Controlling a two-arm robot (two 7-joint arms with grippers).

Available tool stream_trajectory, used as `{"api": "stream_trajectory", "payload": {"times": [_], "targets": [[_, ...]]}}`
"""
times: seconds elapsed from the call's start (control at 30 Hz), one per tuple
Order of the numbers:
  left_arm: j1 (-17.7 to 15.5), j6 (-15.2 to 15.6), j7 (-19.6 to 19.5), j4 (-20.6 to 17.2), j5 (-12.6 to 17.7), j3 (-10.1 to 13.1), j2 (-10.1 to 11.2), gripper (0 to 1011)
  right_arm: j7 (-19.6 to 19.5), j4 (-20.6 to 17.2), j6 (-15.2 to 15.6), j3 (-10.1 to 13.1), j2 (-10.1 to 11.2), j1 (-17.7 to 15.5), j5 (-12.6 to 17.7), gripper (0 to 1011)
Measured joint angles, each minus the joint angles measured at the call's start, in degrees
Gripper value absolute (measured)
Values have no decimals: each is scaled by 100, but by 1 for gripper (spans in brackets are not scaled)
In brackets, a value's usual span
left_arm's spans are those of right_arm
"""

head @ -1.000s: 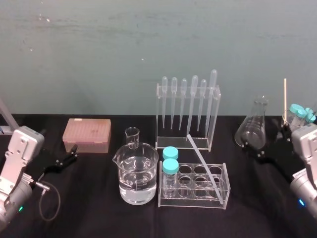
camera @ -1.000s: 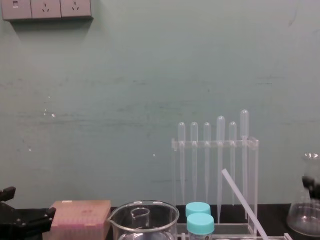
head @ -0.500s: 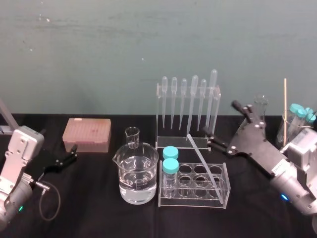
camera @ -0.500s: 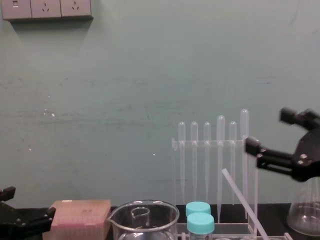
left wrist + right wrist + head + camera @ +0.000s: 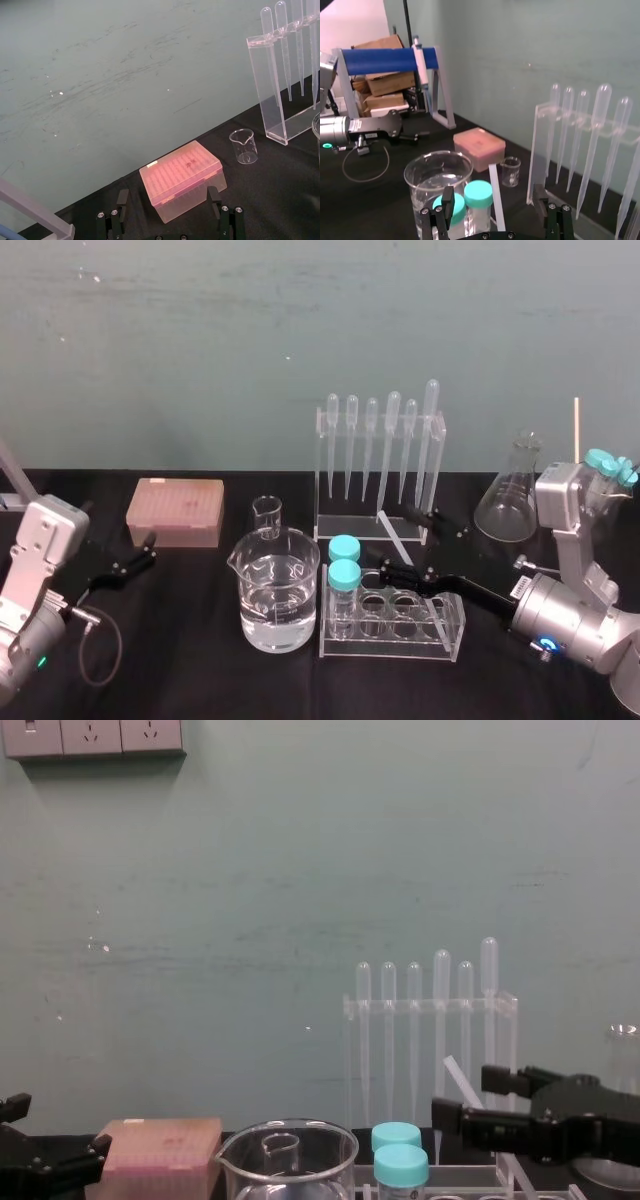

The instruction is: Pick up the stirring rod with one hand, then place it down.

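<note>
Down from its raised pose beside the flask (image 5: pixel 508 502) half a second ago, my right gripper (image 5: pixel 408 552) now reaches low and leftward across the clear tube rack (image 5: pixel 450 640), level with the stirring rod (image 5: pixel 393 528). The rod itself has not shifted. It leans in the rack with its lower end in a well on the right side and its upper end tilted toward the far left, in front of the pipette stand (image 5: pixel 325 470). In the right wrist camera the two black fingers (image 5: pixel 448 204) stand well apart with the rod rising between them, and as far as I can judge neither touches it. Two blue-capped tubes (image 5: pixel 344 562) sit in the rack just left of the rod, with the water-filled beaker (image 5: pixel 280 590) beside them. My left gripper (image 5: pixel 128 564) is parked low at the left, near the pink tip box (image 5: pixel 176 511), its fingers also apart. I read the approach as finished and the grasp as next: closing here should catch the rod partway along its length. The lift should follow the rod's lean, so it clears the well without dragging the rack or knocking the capped tubes.
</note>
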Motion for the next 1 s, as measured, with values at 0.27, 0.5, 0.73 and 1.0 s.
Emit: {"api": "stream_trajectory", "payload": {"times": [0.27, 0.5, 0.73, 1.0], "targets": [[0, 0, 0, 0, 0, 0, 0, 1000, 60, 184, 298, 44, -107, 78, 9, 1000], [0, 0, 0, 0, 0, 0, 0, 1000, 54, 177, 278, 44, -101, 74, 5, 1000], [0, 0, 0, 0, 0, 0, 0, 1000, 51, 162, 250, 43, -93, 69, -1, 1000], [0, 0, 0, 0, 0, 0, 0, 1000, 47, 153, 228, 39, -89, 65, -6, 837]]}}
